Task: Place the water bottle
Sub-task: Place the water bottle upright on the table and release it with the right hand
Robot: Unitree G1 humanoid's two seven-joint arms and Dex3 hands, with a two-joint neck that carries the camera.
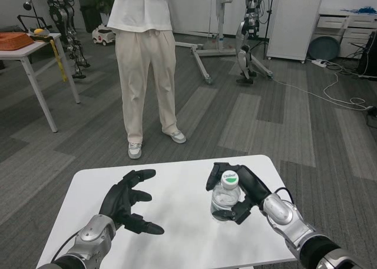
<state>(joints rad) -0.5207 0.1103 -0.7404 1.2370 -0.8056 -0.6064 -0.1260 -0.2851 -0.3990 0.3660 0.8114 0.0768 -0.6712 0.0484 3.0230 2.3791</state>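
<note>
A clear water bottle (225,197) with a green-and-white cap stands upright over the right half of the white table (177,231). My right hand (240,192) grips it, fingers wrapped around its far side and thumb below near its base. Whether the base touches the tabletop I cannot tell. My left hand (128,201) hovers over the left part of the table with its fingers spread, holding nothing.
A person (145,63) in a white top and beige trousers stands just beyond the table's far edge. A second table (29,48) stands at the far left. Robot stands (247,39) and cables lie on the grey floor behind.
</note>
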